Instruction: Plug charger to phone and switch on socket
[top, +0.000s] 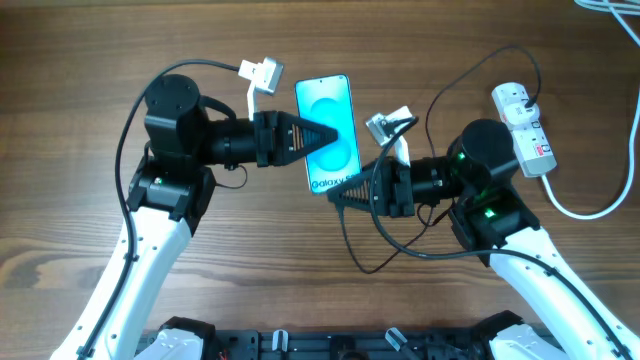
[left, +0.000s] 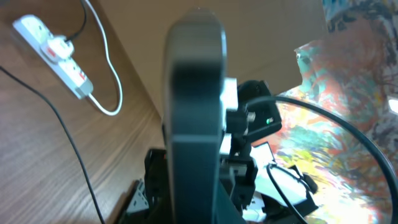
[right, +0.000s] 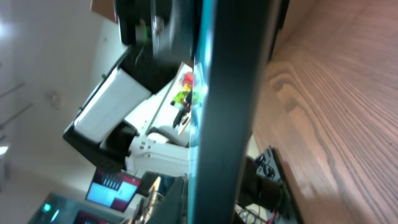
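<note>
The phone (top: 322, 102) is near the middle of the table (top: 80, 120), screen up and glowing teal, its long side running far to near. The left gripper (top: 335, 133) reaches in from the left across the screen with its fingers pressed together. It seems to be pinching the phone by its edge, though both wrist cameras show it only as a dark blurred slab. The right gripper (top: 338, 196) comes from the right and sits just beside the phone's near end. I cannot tell whether its fingers are spread or closed on anything. The socket (top: 523, 125) lies at the far right, well apart from the phone. The charger (top: 455, 80) arcs from it toward the right arm.
</note>
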